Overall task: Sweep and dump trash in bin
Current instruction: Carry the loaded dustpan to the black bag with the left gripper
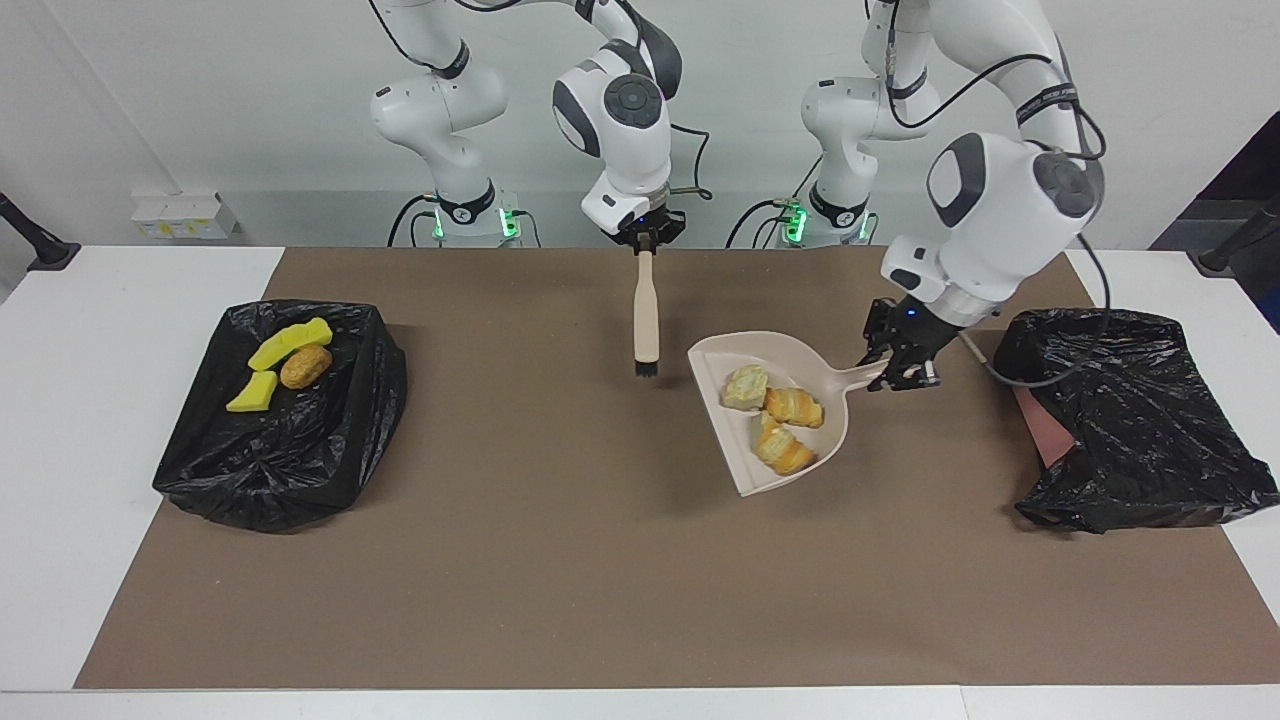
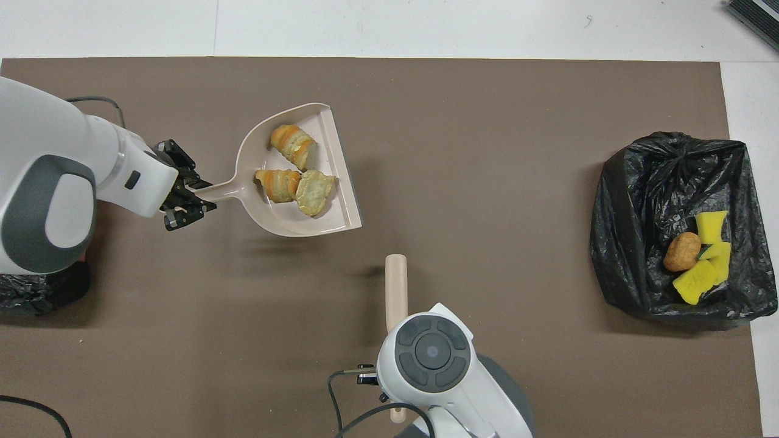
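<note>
My left gripper (image 1: 893, 375) is shut on the handle of a beige dustpan (image 1: 725, 358), held in the air over the mat close to the black-bagged bin (image 1: 1130, 420) at the left arm's end. Three beige-and-orange pastry pieces of trash (image 1: 790, 405) lie in the pan (image 2: 286, 225). My right gripper (image 1: 645, 240) is shut on the handle of a beige brush (image 1: 646, 310), which hangs bristles-down over the mat's middle. Yellow sponge chunks (image 1: 290, 340) and a brown lump (image 1: 306, 366) lie in the second black-bagged bin (image 1: 280, 450) at the right arm's end.
The brown mat (image 1: 560, 560) covers most of the white table. In the overhead view the left arm's body hides most of the bin at its end. A pink side shows on that bin (image 1: 1040, 425) under the bag.
</note>
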Controlling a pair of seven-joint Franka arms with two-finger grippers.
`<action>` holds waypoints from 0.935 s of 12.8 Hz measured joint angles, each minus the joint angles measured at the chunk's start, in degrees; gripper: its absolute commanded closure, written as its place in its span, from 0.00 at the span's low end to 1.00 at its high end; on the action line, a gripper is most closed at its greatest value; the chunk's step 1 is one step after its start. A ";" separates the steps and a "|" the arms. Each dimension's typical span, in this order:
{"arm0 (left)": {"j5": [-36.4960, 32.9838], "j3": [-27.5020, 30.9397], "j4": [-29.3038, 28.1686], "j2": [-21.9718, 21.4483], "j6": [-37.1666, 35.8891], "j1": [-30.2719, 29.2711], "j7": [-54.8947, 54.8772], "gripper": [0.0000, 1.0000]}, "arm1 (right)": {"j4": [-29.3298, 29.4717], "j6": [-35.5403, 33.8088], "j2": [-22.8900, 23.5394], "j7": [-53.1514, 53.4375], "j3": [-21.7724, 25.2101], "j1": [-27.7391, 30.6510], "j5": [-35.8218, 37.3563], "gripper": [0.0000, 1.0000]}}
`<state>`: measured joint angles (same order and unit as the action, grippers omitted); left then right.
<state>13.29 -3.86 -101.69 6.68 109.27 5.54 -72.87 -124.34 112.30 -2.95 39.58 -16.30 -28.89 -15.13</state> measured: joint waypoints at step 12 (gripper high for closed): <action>-0.33 1.19 9.96 -0.03 -15.01 -28.75 -28.62 1.00 | -5.22 7.97 3.12 0.42 0.02 -4.30 -0.04 0.00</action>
<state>12.96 -2.67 -91.73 6.65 94.26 -23.21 -101.49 -129.56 120.27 0.16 40.00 -16.28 -33.19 -15.17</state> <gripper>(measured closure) 0.674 0.674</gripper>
